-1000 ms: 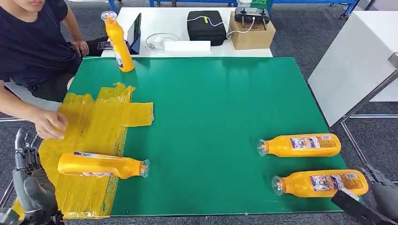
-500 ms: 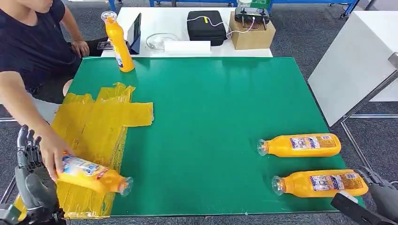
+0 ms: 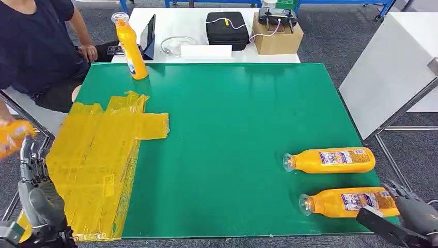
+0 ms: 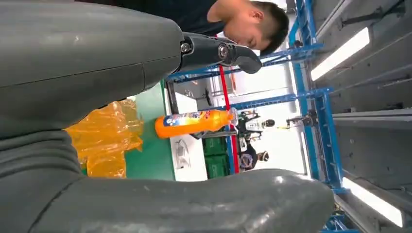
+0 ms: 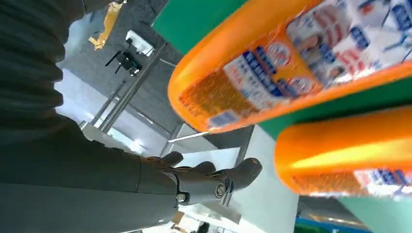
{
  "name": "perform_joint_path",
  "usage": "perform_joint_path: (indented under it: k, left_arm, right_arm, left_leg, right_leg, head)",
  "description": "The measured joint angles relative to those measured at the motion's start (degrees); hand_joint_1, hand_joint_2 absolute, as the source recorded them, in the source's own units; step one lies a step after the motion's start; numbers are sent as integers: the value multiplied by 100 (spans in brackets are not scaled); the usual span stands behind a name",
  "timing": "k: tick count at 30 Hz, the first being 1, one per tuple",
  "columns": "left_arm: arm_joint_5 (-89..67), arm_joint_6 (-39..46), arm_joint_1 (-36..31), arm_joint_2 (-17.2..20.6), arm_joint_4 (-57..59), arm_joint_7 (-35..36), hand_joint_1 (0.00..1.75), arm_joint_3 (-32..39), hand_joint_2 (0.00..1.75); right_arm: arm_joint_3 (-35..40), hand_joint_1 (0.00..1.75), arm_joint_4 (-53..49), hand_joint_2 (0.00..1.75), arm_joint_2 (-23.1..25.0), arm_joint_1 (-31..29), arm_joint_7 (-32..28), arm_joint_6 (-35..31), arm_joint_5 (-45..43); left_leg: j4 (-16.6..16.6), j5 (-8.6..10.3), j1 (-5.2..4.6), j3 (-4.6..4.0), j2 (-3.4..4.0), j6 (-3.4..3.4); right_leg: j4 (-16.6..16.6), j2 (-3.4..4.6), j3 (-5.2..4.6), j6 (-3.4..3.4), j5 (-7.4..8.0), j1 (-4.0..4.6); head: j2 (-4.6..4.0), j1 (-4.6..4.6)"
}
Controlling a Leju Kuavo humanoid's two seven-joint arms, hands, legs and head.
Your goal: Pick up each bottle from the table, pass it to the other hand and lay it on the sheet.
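Observation:
Two orange bottles lie on their sides at the right of the green table (image 3: 232, 129), a far bottle (image 3: 330, 160) and a near bottle (image 3: 351, 201), caps pointing left. My right hand (image 3: 413, 213) hovers open just off the near bottle's base, holding nothing. In the right wrist view both bottle bases (image 5: 291, 63) (image 5: 350, 155) loom close beyond my spread fingers (image 5: 209, 179). A third bottle (image 3: 130, 46) stands upright at the back left corner. The yellow sheet (image 3: 98, 155) lies bare. My left hand (image 3: 36, 201) is open beside the sheet's near left corner.
A person sits at the far left and holds a blurred orange bottle (image 3: 13, 135) off the table's left edge. A white table behind carries a black case (image 3: 226, 30), a cardboard box (image 3: 276, 36) and a tablet (image 3: 148, 35). A white cabinet (image 3: 392, 67) stands to the right.
The person grasped the bottle lying on the sheet and lifted it off to the left, leaving the sheet bare. My right hand edged a little toward the near bottle.

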Motion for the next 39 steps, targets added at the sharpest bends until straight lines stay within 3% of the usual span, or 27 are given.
perform_joint_path:
  k: [19, 39]
  left_arm:
    - [79, 35, -46, 94, 70, 46, 0, -118, 0]
    - [240, 48, -194, 212, 247, 112, 0, -273, 0]
  right_arm:
    - [757, 0, 566, 175, -195, -264, 188, -188, -61]
    - [1530, 0, 1152, 175, -1058, -1061, 311, 94, -481]
  left_leg:
    - [0, 0, 0, 1, 1, 0]
    - [1, 1, 0, 0, 0, 1]
  right_leg:
    - [0, 0, 0, 0, 0, 0]
    - [0, 0, 0, 1, 1, 0]
  head:
    - [0, 0]
    - [0, -2]
